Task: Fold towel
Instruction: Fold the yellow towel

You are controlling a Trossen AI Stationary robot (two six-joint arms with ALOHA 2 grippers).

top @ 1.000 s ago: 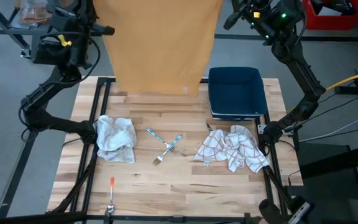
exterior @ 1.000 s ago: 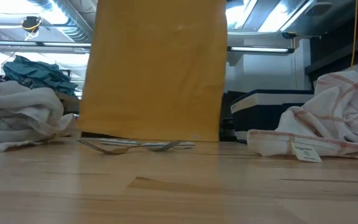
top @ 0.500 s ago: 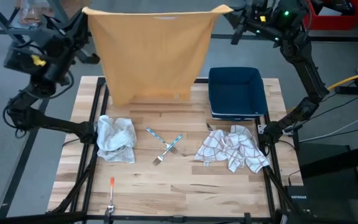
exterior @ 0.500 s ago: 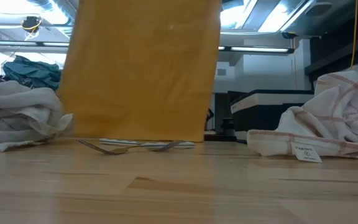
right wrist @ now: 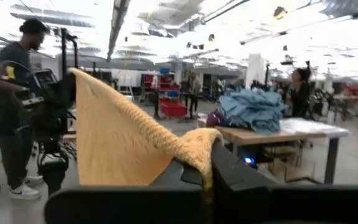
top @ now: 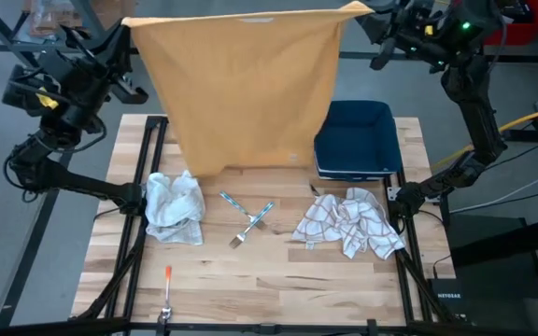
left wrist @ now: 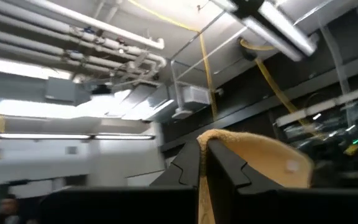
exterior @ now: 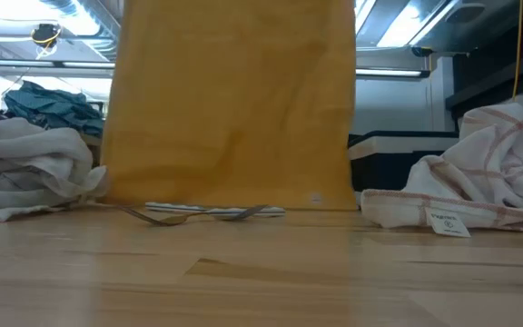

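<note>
Table (top: 278, 280) of pale wooden boards, seen from above, with dark arms rising at both sides. Orange towel (top: 241, 84) hung up by its two top corners and spread flat between the grippers, above the far half of the table, lower edge reaching down to the boards just left of the bin; in the low view (exterior: 230, 100) filling the middle as a broad sheet, lower hem at table level behind the cutlery. Left gripper (top: 127, 26) raised beyond the far left corner of the table, fingers (left wrist: 191, 171) pinched tight on the towel's left top corner. Right gripper (top: 367, 14) raised beyond the far right, fingers (right wrist: 241, 180) clamped on the towel's right top corner, cloth draped over them. Dark blue bin (top: 356, 138) at far right of the table, its left wall partly hidden by the towel's edge. Checked cloth (top: 350, 224), crumpled, near the right edge, just in front of the bin. Pale grey cloth (top: 175, 207), crumpled, at the left edge. Two forks (top: 247, 217) crossed at mid-table between the two cloths. Orange-handled tool (top: 168, 289) at the near left edge. Person (right wrist: 14, 106) standing in the room beyond, in the right wrist view.
</note>
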